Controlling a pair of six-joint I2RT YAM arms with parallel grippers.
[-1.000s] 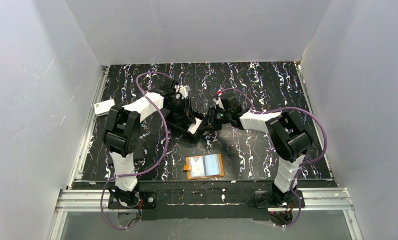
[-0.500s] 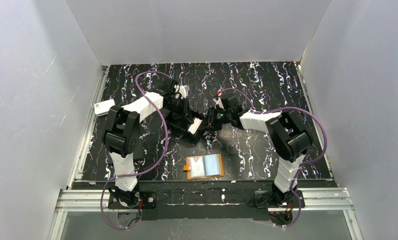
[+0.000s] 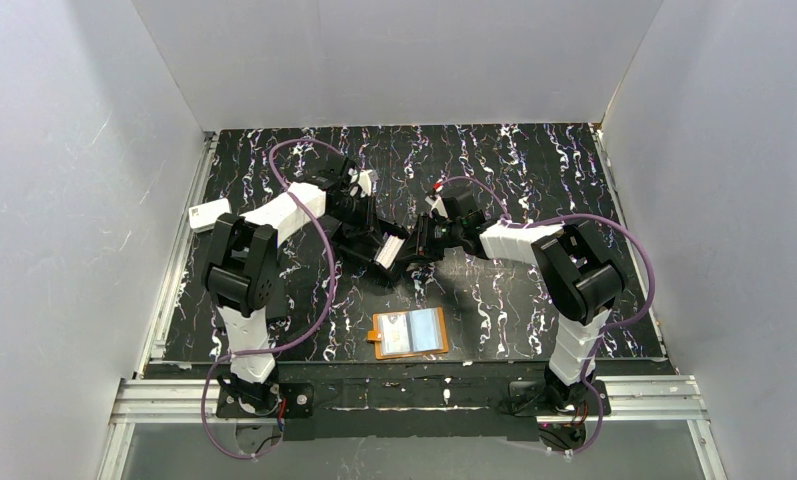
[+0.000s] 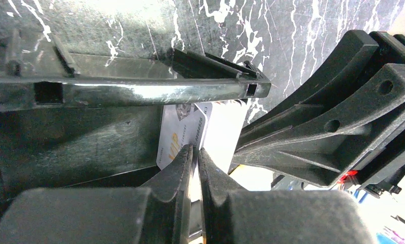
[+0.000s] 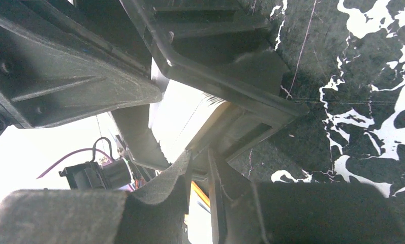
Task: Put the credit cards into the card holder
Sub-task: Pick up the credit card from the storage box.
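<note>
The credit cards point(image 3: 390, 252) stand as a pale stack in a tilted black tray point(image 4: 139, 91) at mid-table. My left gripper point(image 4: 195, 148) is shut on the edge of one card; a white card printed "VIP" point(image 4: 176, 133) and a plain white one point(image 4: 224, 129) flank its tips. From the right, my right gripper point(image 5: 200, 160) is shut on the tray's wall point(image 5: 230, 71), with the cards point(image 5: 182, 119) bright just beyond it. The card holder point(image 3: 411, 333), orange-tan with pale pockets, lies open and flat near the front edge, apart from both grippers.
A thicker white rounded box point(image 3: 209, 215) lies at the table's left edge. The right arm's black body point(image 4: 332, 117) fills the right side of the left wrist view, close to my left fingers. Grey walls enclose the black marbled table point(image 3: 534, 160).
My left gripper's jaws have closed onto a card in the stack. Both arms have stayed almost where they were; the card holder has not moved.
</note>
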